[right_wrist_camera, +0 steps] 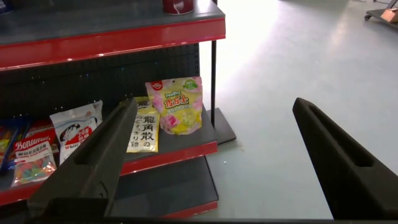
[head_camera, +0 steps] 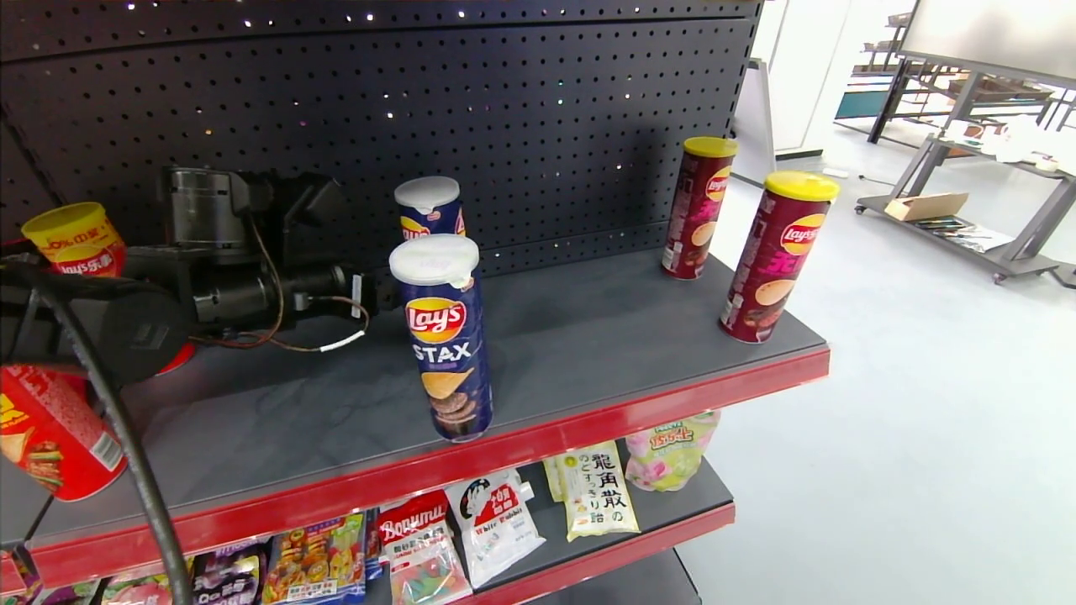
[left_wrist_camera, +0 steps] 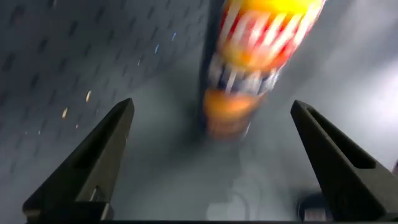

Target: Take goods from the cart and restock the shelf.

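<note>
Left claw (left_wrist_camera: 211, 104) agape before blue can (left_wrist_camera: 249, 62)

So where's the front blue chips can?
In the head view, the front blue can stands upright near the red front edge of the shelf, left of centre, just ahead of the second blue can.

On the shelf (head_camera: 588, 336), the middle front can (head_camera: 444, 344) stands near the front edge, with the middle rear can (head_camera: 429, 210) behind it by the pegboard (head_camera: 504, 109). At the right end, the right front can (head_camera: 777, 260) stands forward of the right rear can (head_camera: 698, 210). Snack bags (head_camera: 496, 521) lie on the lower shelf (head_camera: 672, 504) beneath.
</note>
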Robot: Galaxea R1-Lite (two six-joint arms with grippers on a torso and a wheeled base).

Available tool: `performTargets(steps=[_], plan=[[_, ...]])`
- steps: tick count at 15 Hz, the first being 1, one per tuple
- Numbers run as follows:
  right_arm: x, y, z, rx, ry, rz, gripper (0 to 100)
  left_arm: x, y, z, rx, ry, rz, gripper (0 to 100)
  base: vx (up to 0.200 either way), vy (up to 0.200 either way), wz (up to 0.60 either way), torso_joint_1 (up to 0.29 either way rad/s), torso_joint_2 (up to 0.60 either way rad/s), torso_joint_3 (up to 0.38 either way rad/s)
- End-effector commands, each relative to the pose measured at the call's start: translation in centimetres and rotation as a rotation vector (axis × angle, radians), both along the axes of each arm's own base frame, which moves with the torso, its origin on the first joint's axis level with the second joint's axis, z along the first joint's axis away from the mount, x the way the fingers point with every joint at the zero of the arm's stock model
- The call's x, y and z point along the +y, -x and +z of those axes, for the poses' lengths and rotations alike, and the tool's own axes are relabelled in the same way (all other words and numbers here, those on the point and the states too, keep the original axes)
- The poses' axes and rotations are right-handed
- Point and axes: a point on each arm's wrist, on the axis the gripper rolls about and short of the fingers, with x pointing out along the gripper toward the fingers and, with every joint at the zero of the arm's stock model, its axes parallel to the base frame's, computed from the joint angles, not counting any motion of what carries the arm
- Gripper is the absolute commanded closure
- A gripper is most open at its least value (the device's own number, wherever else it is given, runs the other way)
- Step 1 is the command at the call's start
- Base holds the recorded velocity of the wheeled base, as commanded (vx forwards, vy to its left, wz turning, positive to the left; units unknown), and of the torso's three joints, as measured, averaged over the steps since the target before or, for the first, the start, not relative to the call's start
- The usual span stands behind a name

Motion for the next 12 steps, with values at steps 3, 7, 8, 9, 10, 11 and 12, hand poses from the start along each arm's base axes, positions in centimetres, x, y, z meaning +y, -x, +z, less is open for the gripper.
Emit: performTargets(steps=[3, 7, 8, 9, 10, 11, 12], plan=[[0.0, 0.0, 0.0, 0.001, 0.0, 0.001, 0, 3.0, 7.7, -0.2, 0.034, -0.01, 0.057, 0, 0.0, 0.0, 0.0, 0.0, 0.0, 0.0], [0.0, 0.0, 0.0, 0.002, 0.0, 0.001, 0, 5.3, 19.3, -1.3, 0.009, 0.015, 0.069, 0, 0.0, 0.0, 0.0, 0.0, 0.0, 0.0], [0.0, 0.0, 0.0, 0.001, 0.0, 0.001, 0, 5.9, 24.4, -0.7, -0.025, 0.039, 0.075, 0, 0.0, 0.0, 0.0, 0.0, 0.0, 0.0], [0.0, 0.0, 0.0, 0.002, 0.0, 0.001, 0, 6.1, 26.7, -0.5, -0.07, 0.07, 0.098, 0, 0.0, 0.0, 0.0, 0.0, 0.0, 0.0], [0.0, 0.0, 0.0, 0.001, 0.0, 0.003, 0, 6.1, 28.9, -0.7, -0.126, 0.116, 0.114, 0, 0.0, 0.0, 0.0, 0.0, 0.0, 0.0], [0.0, 0.0, 0.0, 0.001, 0.0, 0.001, 0, 6.1, 30.7, -1.0, -0.171, 0.148, 0.125, 0, 0.0, 0.0, 0.0, 0.0, 0.0, 0.0], [0.0, 0.0, 0.0, 0.001, 0.0, 0.001, 0, 6.2, 31.9, -1.1, -0.216, 0.157, 0.144, 0, 0.0, 0.0, 0.0, 0.0, 0.0, 0.0]])
